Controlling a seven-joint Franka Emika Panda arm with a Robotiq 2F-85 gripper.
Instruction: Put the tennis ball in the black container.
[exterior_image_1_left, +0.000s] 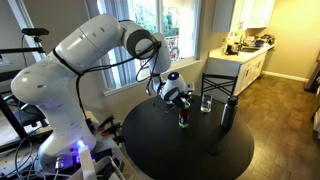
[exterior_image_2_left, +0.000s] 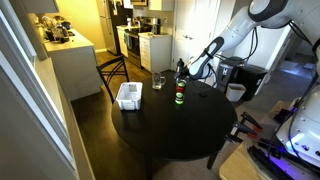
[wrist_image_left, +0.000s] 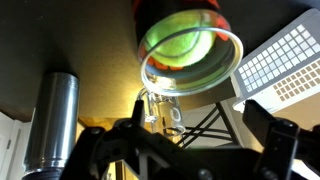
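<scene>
The tennis ball, fuzzy yellow-green, lies inside the small dark round container, which has a clear rim and a red band. The container stands on the round black table in both exterior views, with a bit of green showing in it. My gripper hangs right above the container with its fingers wide apart and nothing between them. It also shows in both exterior views.
A drinking glass, a metal flask and a white perforated basket stand on the table around the container. A chair stands behind the table.
</scene>
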